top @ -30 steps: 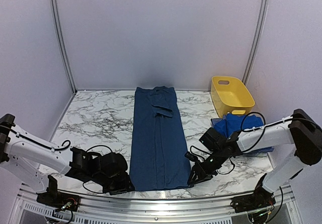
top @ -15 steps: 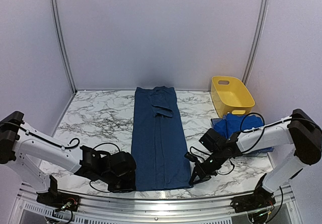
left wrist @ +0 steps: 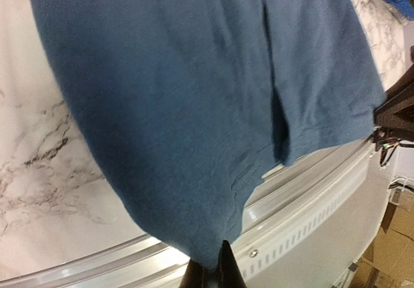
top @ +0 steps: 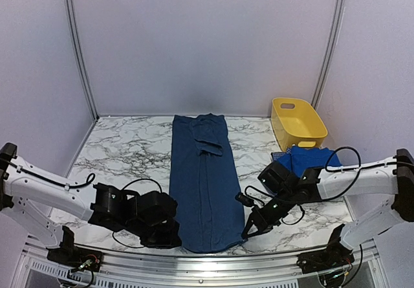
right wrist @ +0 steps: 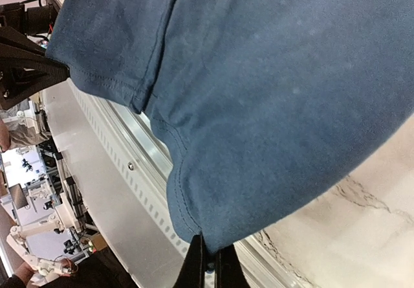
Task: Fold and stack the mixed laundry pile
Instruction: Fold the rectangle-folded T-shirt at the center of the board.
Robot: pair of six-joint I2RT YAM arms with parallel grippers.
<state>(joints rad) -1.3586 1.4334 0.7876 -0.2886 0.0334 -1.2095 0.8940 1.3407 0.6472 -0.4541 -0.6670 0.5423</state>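
Running straight away from both pincers, the dark denim-blue garment (top: 200, 184) lies long and smooth on the marble table (top: 123, 152); the left gripper (top: 176, 241) and right gripper (top: 248, 231) each clamp tight on a near hem corner, the hem sagging between them.

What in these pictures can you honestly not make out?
- Checked shirt: overhead view, nearly all buried under the bright blue garment.
- Bright blue garment's type: crumpled, and the right arm's cable crosses it.
- Left jaws: overhead view, hidden by their own black wrist; the wrist view's bottom edge crops them.
- Dark garment, far end: cropped in both wrist views.
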